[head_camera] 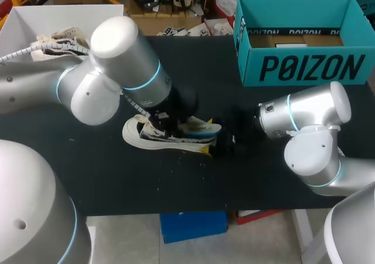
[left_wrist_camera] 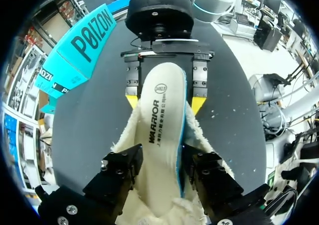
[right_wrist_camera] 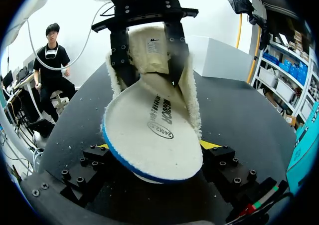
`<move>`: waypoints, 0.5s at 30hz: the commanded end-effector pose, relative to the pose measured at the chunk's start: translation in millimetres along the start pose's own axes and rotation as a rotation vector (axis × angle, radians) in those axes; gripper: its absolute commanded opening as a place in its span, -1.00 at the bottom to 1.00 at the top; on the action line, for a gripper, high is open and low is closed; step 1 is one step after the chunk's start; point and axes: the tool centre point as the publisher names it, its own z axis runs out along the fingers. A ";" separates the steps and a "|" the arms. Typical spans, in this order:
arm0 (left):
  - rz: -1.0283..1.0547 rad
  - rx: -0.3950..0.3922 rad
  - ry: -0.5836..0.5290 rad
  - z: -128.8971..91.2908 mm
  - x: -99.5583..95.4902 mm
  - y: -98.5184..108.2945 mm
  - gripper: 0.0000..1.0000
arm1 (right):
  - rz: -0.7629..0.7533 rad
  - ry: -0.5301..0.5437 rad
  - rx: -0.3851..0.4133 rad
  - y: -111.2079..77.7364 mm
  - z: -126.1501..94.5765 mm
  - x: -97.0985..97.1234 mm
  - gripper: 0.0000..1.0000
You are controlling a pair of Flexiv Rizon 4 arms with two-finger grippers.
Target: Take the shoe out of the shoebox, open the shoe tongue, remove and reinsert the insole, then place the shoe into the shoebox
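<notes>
The insole [left_wrist_camera: 162, 135] juts rightward from the shoe [head_camera: 153, 136], its heel end loose above the right gripper [left_wrist_camera: 165, 103] jaws. The left gripper [left_wrist_camera: 162, 172] straddles it; I can't tell its hold.

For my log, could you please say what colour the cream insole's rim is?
Blue, around the cream oval insole; clearest in the right wrist view.

Table centre: blocked by the shoe [head_camera: 167, 136], with the left gripper [head_camera: 159, 123] clamped on its opening from above.
Shoe to right gripper [head_camera: 215, 147]: bridged by the insole [head_camera: 202, 129], the shoe gripped at its heel; no way through.
Far left: left arm [head_camera: 126, 59] overhangs the white box [head_camera: 20, 27].
Far right: shoebox [head_camera: 304, 68], open top unobstructed.
Free room: table [head_camera: 176, 185] strip along the near edge; gap between shoe and shoebox.
</notes>
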 end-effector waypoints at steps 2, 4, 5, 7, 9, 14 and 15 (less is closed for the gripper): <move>0.023 -0.004 -0.061 0.9 10.6 -1.9 0.03 | 0.002 -0.001 0.003 -1.3 2.8 0.4 -1.00; 0.034 -0.003 -0.074 2.2 11.7 -5.0 0.00 | 0.002 -0.001 0.003 -1.3 2.8 0.4 -1.00; 0.036 0.000 -0.075 3.0 11.7 -6.5 0.01 | 0.002 -0.001 0.003 -1.3 2.8 0.4 -1.00; 0.048 0.005 -0.089 5.6 10.9 -9.6 0.01 | 0.002 -0.001 0.003 -1.3 2.8 0.4 -1.00; 0.060 0.003 -0.097 9.1 10.0 -13.7 0.00 | 0.002 -0.001 0.003 -1.3 2.8 0.4 -1.00; 0.077 0.005 -0.113 16.8 3.0 -22.3 -0.01 | 0.002 -0.001 0.003 -1.3 2.8 0.4 -1.00; 0.079 0.006 -0.115 18.0 1.5 -23.8 -0.01 | 0.002 -0.001 0.003 -1.3 2.8 0.4 -1.00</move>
